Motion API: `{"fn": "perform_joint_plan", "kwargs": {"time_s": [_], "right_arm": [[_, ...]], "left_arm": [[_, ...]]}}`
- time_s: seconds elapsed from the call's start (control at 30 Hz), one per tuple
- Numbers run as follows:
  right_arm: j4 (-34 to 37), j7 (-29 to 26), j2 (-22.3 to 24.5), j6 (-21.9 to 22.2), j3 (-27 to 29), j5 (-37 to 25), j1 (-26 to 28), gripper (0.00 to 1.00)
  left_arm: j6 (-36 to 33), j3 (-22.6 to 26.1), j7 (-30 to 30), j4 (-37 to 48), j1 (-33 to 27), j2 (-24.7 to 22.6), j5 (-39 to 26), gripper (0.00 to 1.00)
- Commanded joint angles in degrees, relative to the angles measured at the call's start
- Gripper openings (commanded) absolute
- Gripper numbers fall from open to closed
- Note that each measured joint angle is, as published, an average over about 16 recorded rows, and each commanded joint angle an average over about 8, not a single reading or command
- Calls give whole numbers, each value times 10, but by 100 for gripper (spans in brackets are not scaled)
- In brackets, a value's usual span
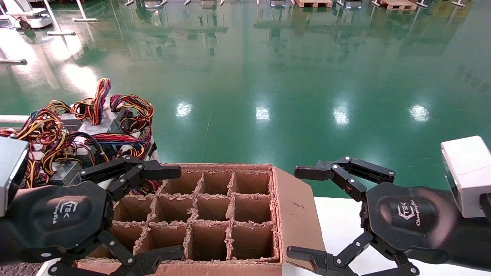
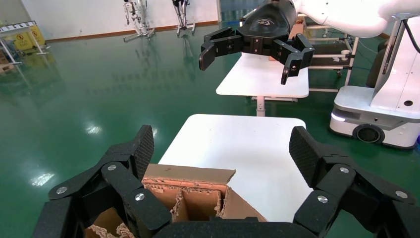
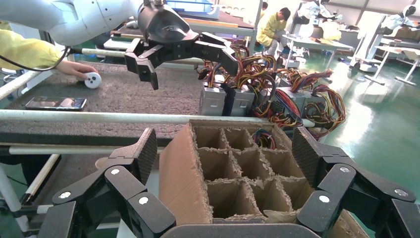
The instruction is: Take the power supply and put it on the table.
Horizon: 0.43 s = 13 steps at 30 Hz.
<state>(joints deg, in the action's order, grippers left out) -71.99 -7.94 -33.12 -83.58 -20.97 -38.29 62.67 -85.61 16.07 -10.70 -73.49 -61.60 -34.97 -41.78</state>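
Several grey power supplies (image 1: 96,126) with tangled red, yellow and black wires lie in a pile at the left, behind my left gripper. The right wrist view shows the same pile (image 3: 233,99) on the grey speckled table (image 3: 124,94) past its white tube rail (image 3: 99,117). My left gripper (image 1: 177,212) is open above the left side of the cardboard box and holds nothing. In its own view the left gripper (image 2: 223,148) has only the box and white tabletop between its pads. My right gripper (image 1: 295,212) hangs open and empty beside the box's right flap, and its wrist view (image 3: 223,148) looks across the box.
A cardboard box (image 1: 295,214) with a grid of compartments stands on a white tabletop (image 1: 345,230); coloured wires (image 3: 262,139) show in one far compartment. A person's hand (image 3: 74,69), a white round object (image 3: 92,79) and a phone (image 3: 54,102) lie on the speckled table.
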Motion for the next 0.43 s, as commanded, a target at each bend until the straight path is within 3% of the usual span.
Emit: {"fn": "perform_joint_plan", "kwargs": {"time_s": [0.03,0.43], "right_arm": [[0,0,0,0,0,0,0,100],[0,0,0,0,0,0,0,100]], "left_arm": [[0,0,0,0,0,0,0,100],[0,0,0,0,0,0,0,100]]}}
